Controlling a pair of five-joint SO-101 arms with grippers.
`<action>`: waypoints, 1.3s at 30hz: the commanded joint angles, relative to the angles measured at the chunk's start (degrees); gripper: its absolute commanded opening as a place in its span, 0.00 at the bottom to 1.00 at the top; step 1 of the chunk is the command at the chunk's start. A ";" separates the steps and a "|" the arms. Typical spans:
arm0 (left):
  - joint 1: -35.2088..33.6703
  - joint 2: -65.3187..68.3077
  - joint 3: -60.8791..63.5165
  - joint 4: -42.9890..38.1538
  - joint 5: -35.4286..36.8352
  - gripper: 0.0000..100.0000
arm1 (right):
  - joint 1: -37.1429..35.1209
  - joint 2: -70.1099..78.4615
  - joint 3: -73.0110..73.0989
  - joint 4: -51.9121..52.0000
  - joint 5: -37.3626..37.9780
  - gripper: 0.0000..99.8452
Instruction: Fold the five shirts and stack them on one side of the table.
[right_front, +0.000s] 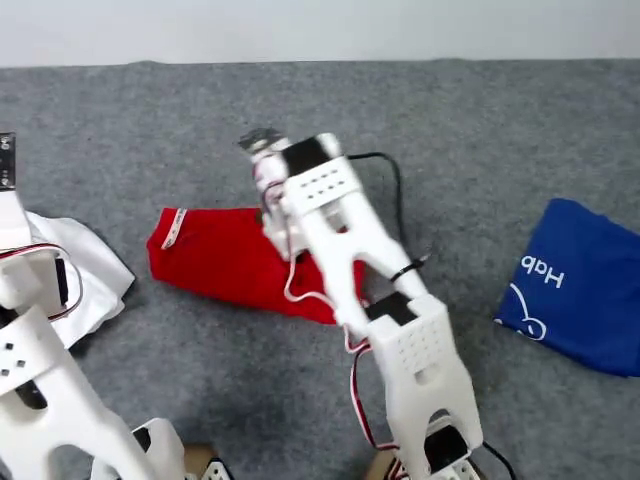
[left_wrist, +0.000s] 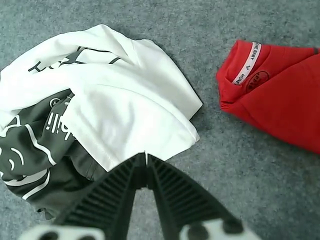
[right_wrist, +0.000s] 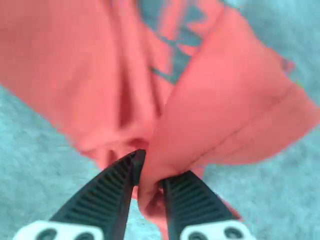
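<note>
A red shirt (right_front: 220, 260) lies partly folded in the middle of the grey table. My right gripper (right_wrist: 147, 167) is shut on a bunched fold of the red shirt (right_wrist: 225, 100), and in the high view the right arm (right_front: 330, 215) stands over the shirt's right half. At the left edge a white shirt (left_wrist: 125, 100) lies crumpled on a dark grey shirt (left_wrist: 35, 160). My left gripper (left_wrist: 146, 159) hangs shut high above the white shirt's near edge, nothing between its fingers. A folded blue shirt (right_front: 585, 285) lies at the right edge.
Grey carpet-like cloth (right_front: 470, 130) covers the table. Bare surface stretches along the back and between the red shirt and the blue one. The left arm (right_front: 35, 380) fills the lower left corner, and a black cable (right_front: 398, 200) loops beside the right arm.
</note>
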 joint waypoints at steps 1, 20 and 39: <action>0.09 -1.23 -0.40 1.32 0.53 0.01 | -4.09 -3.82 -2.99 -5.14 0.62 0.01; -0.09 -1.23 3.38 1.23 0.62 0.01 | -13.93 1.80 -2.99 -28.26 4.66 0.01; -0.09 -1.23 3.30 1.23 0.62 0.01 | -18.59 -1.01 -13.27 -23.08 5.27 0.25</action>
